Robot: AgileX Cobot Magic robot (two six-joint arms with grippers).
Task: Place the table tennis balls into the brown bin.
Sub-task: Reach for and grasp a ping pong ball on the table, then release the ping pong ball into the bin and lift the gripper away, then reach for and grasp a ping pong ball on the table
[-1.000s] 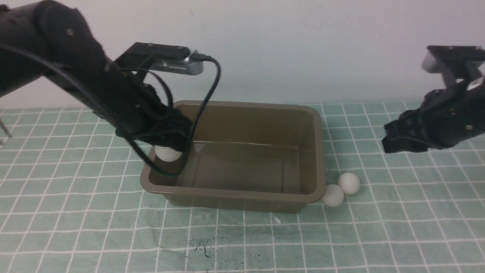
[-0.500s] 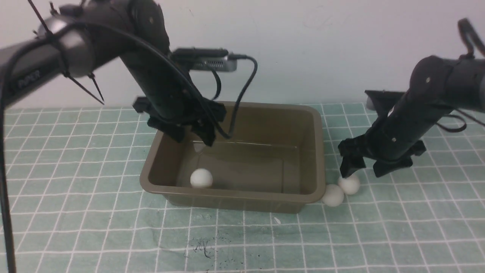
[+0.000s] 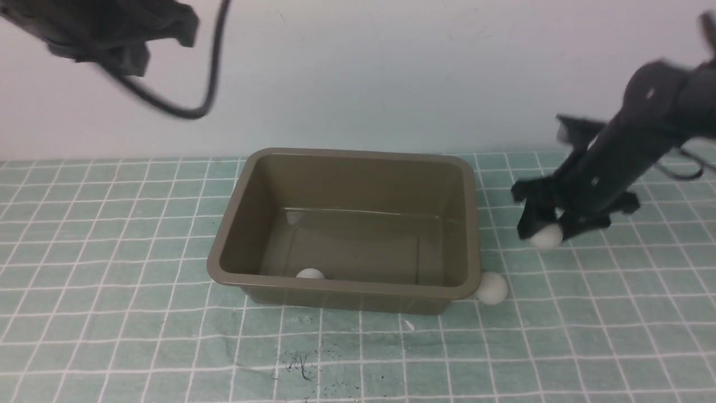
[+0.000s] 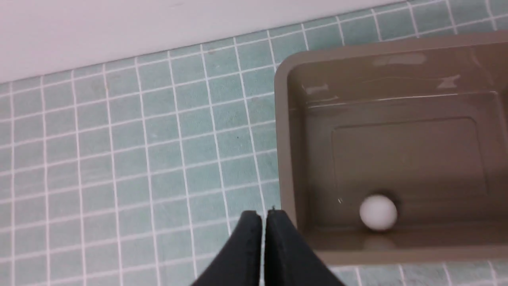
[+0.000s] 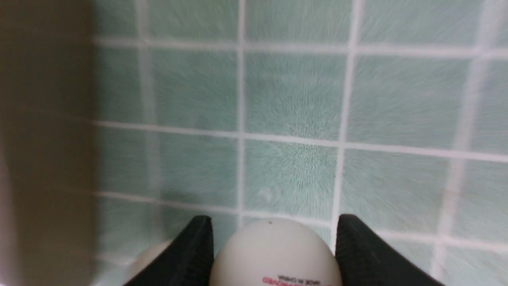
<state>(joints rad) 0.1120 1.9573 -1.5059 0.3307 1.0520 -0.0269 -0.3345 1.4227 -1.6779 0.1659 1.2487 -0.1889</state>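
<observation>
Teal white-gridded tablecloth (image 3: 112, 280) under brown bin (image 3: 358, 179), pale wall (image 3: 391, 67) behind

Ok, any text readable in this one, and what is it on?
"MADE IN CHINA": small dark print on the held ball, seen upside down in the right wrist view.
Red line next to it: cut off and blurred, unreadable.
Dark scribble on the mat: not legible as text.
Bin: no text visible.

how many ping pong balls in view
3. One ball inside the brown bin by its near wall; a second ball on the mat at the bin's near right corner; the third ball in the right gripper.
</observation>
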